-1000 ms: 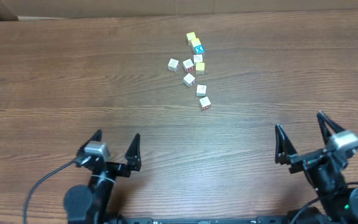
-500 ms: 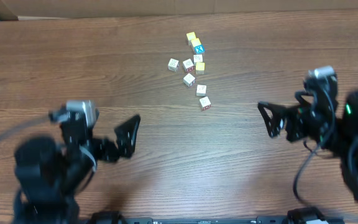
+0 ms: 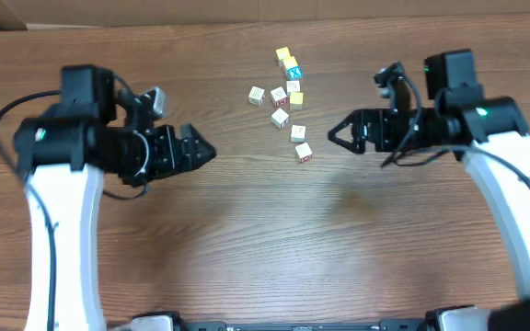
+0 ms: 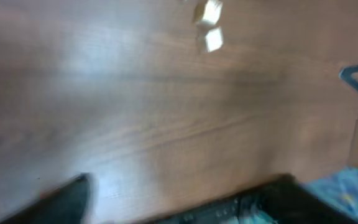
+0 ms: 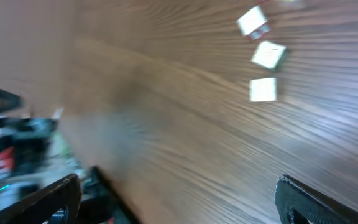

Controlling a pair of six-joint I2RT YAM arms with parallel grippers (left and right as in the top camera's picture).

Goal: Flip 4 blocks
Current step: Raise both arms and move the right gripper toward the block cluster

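Note:
The blocks (image 3: 281,117) lie in a small cluster of pale cubes at the table's far middle, among them one with a blue face (image 3: 293,72) and one with red marks (image 3: 279,96). None is held. My left gripper (image 3: 199,150) hovers left of the cluster, open and empty. The left wrist view is blurred, with two blocks (image 4: 214,39) at its top. My right gripper (image 3: 352,115) hovers right of the cluster, open wide and empty. Three blocks (image 5: 263,90) show at the upper right of the right wrist view, ahead of its fingers (image 5: 312,199).
Yellow-topped cubes (image 3: 283,55) (image 3: 296,99) sit in the same cluster. A cardboard wall (image 3: 155,11) runs along the table's far edge. The nearest cube (image 3: 304,152) lies between the two grippers.
Both arms have lifted from the front edge and swung forward, now flanking the cluster. The left jaws have narrowed somewhat. The cubes have not moved.

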